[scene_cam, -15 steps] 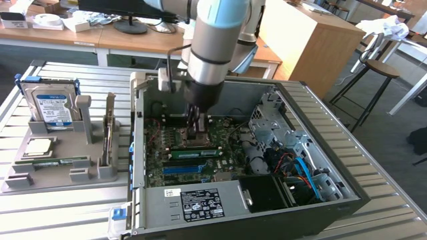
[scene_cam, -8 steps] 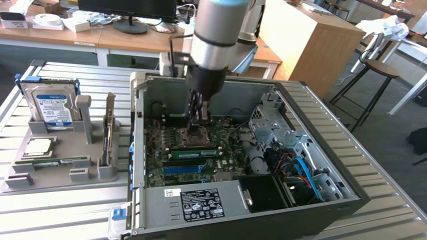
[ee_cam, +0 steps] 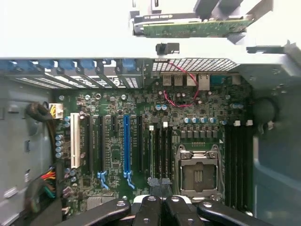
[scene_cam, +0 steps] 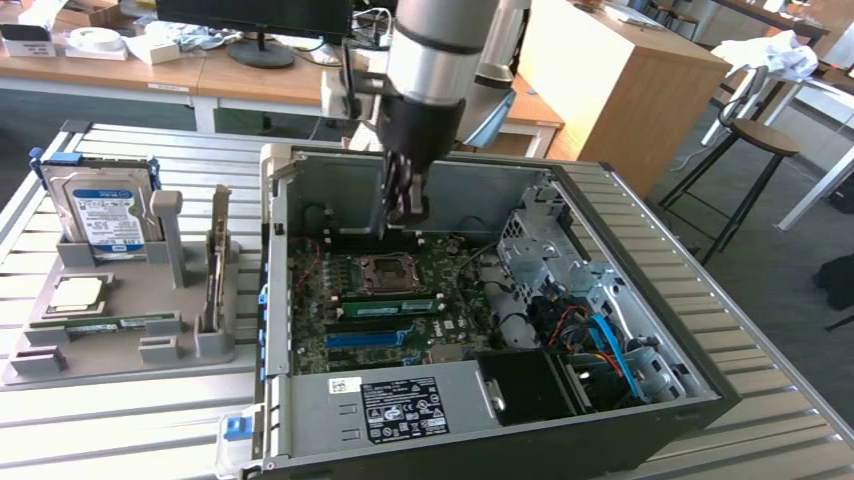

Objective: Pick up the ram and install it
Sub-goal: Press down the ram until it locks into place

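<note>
We are seeing the ram (scene_cam: 392,305), a thin green stick with dark chips, lying seated across the motherboard (scene_cam: 400,300) beside the processor socket (scene_cam: 384,268). The hand (scene_cam: 407,205) is hanging upright inside the case (scene_cam: 534,190), shut and holding nothing.

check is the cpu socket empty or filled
Empty: the cpu socket shows bare contacts inside its metal frame, with no chip or cooler on it.
</note>
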Tool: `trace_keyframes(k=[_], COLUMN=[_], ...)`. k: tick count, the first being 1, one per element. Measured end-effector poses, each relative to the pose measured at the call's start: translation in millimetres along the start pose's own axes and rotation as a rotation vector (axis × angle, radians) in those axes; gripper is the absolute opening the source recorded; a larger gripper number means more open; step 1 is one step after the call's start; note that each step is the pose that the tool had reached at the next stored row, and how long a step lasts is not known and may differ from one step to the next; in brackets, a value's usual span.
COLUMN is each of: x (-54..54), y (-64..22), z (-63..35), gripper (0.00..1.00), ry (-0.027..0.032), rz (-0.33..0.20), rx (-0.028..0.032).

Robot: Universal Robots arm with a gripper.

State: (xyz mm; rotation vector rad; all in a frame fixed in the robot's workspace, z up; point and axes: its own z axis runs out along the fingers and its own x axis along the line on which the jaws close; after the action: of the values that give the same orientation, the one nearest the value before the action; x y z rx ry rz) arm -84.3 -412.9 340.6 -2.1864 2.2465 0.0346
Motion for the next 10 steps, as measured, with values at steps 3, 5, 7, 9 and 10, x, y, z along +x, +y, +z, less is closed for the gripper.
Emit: trace_keyframes(k=[3,5,7,9,10], x=[-0.2,-0.3,-0.4,-0.5,-0.5], y=[0.1,0.2,0.2,0.3,0.3], z=[-9.5,-15.1,-20.1,-24.8,-27.1], gripper=[0.10,0.10,0.10,0.10,0.10], ry=[0.0000,0.0000,0.0000,0.0000,0.0000], rz=[0.000,0.000,0.000,0.000,0.000], rx=[0.0000,0.0000,0.0000,0.0000,0.0000])
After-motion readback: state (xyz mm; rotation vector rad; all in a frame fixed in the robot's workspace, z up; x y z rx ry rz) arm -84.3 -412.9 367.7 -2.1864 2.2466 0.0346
